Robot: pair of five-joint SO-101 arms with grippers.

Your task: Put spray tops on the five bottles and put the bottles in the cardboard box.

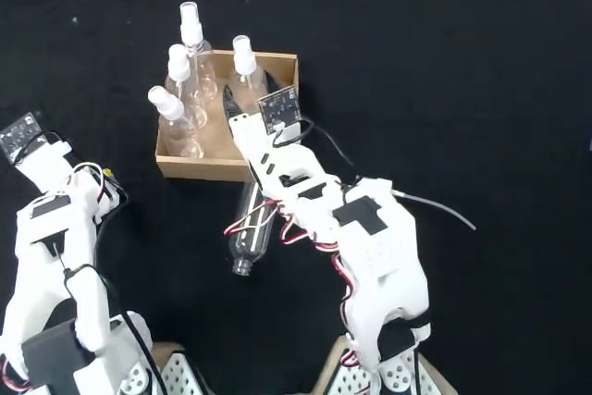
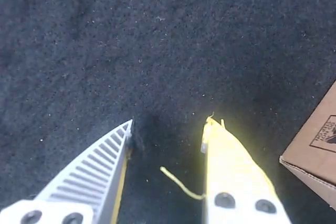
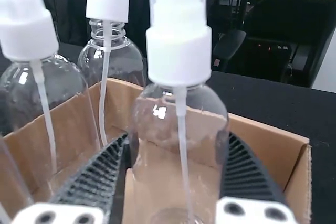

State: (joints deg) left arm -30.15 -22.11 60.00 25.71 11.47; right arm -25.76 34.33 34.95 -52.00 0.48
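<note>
Right arm [image 1: 370, 247] extends over the cardboard box [image 1: 280, 64], which sits on the black bench [image 1: 462, 90].

Right gripper [image 3: 176, 148]: black ribbed fingers [image 3: 100, 174] sit open on both sides of a clear capped bottle [image 3: 178, 114], not yet gripping it. The bottle is upright inside the box, toward the right side. Its base is cut off in the right wrist view, so contact with the box floor cannot be confirmed. In the high view the wrist covers most of the gripper.

Three other bottles stand upright in the box, each with a white spray top:
- rear bottle [image 1: 194, 43]
- middle bottle [image 1: 182, 76]
- near bottle [image 1: 174, 122]

Their clear bodies overlap in the high view, so it is hard to tell whether they touch.

The fifth bottle [image 1: 252, 227] lies on its side on the bench, just outside the box's near wall. Its open neck has no spray top and points toward the arm bases. Its far end is hidden under the right arm.

Left arm [image 1: 51, 228] stands well to the side of the box. Left gripper [image 2: 169, 129]: fingers apart with nothing between them, over bare bench. One finger carries yellow tape with a loose strand. A corner of the box [image 2: 315, 145] shows nearby, cut off at the frame edge.
</note>
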